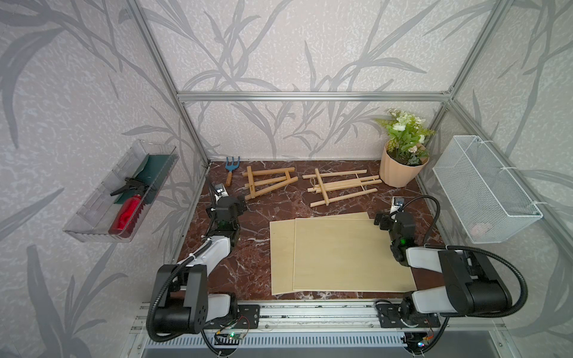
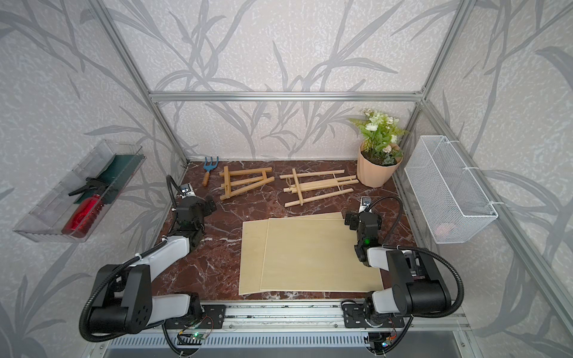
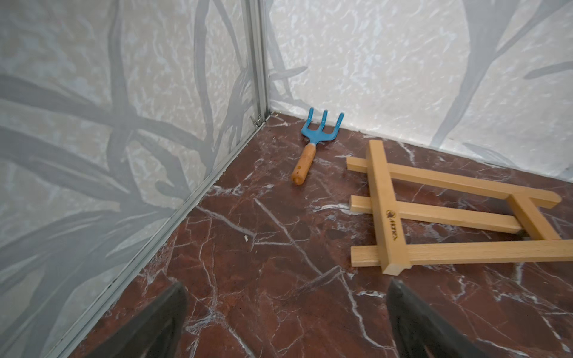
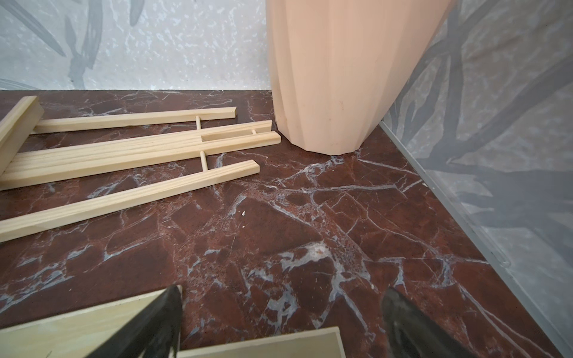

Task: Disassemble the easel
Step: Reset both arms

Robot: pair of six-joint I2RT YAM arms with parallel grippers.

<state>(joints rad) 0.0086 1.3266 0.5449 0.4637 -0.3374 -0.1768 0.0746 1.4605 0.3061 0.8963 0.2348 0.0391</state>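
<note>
Both easels lie flat along the far edge of the red-brown marble table (image 1: 248, 263), their long axes running roughly along that edge. The honey-coloured thick-barred wooden easel (image 1: 268, 183) lies towards the far left corner, its cross-bar end just ahead and to the right of the left gripper (image 3: 287, 285). The pale thin-slatted wooden easel (image 1: 341, 185) ends beside the peach ribbed flower pot (image 1: 400, 173), ahead and to the left of the right gripper (image 4: 282, 290). Each gripper's jaws are spread wide and hold nothing. Each arm is likely best placed to reach the easel on its own side.
</note>
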